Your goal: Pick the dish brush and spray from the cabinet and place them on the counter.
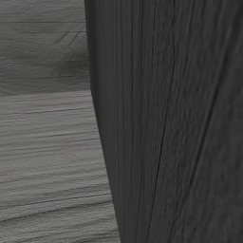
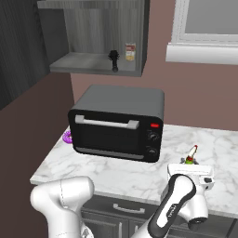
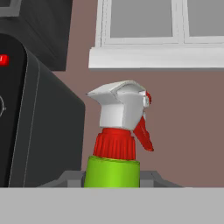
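The robot's white arm point(image 2: 179, 204) is reaching low over the front edge of a marble counter point(image 2: 116, 174), its gripper point(image 2: 191, 169) closing around a spray bottle point(image 3: 117, 140). From the camera on the hand, the bottle is standing upright between the two dark fingers point(image 3: 65, 178), its green body pressing against them on either side, a red collar and a white trigger head with a red lever rising above. From the right base camera, only the bottle's red and white top point(image 2: 192, 153) and some of its green body are poking up past the hand, over the counter to the right of a black toaster oven point(image 2: 118, 123).

The oven is sitting toward the back of the counter, and a small purple object point(image 2: 67, 136) is peeking out at its left corner. Above it, an open grey cabinet point(image 2: 95, 39) is holding the dark dish brush point(image 2: 113, 59), lying with its handle toward the shelf's front edge, with a small labelled packet point(image 2: 130, 51) just beside it to the right. A white-framed window point(image 2: 204, 30) is filling the brown wall on the right.

A dark wood-grain panel point(image 1: 166, 118) is looming close in the left base camera, with a lighter grey wood surface point(image 1: 47, 142) behind it.
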Robot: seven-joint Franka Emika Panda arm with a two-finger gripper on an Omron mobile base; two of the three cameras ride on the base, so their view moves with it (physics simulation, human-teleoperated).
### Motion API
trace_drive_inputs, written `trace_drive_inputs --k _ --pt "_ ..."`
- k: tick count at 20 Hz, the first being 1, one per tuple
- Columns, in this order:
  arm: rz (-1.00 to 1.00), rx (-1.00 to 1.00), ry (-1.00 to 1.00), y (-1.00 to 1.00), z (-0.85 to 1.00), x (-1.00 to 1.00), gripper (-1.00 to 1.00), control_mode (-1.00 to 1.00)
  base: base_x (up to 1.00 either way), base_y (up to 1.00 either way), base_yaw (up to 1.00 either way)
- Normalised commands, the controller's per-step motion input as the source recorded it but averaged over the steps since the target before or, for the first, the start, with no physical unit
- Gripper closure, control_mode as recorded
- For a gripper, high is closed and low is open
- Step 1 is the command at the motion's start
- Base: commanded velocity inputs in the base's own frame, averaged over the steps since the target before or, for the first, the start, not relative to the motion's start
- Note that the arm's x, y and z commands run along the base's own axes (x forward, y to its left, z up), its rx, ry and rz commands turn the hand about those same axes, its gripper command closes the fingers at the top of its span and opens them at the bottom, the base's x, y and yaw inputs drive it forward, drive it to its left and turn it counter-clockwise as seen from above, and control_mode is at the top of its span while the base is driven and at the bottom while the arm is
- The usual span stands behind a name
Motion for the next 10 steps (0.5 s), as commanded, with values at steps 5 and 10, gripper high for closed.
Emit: trace_drive_inputs --k 5,10 --pt "0.00 -0.04 0.00 0.00 -0.59 0.00 1.00 -1.00 0.00 0.00 0.00" --pt "0.00 -0.04 0.00 0.00 -0.57 0.00 -1.00 -1.00 0.00 0.00 0.00"
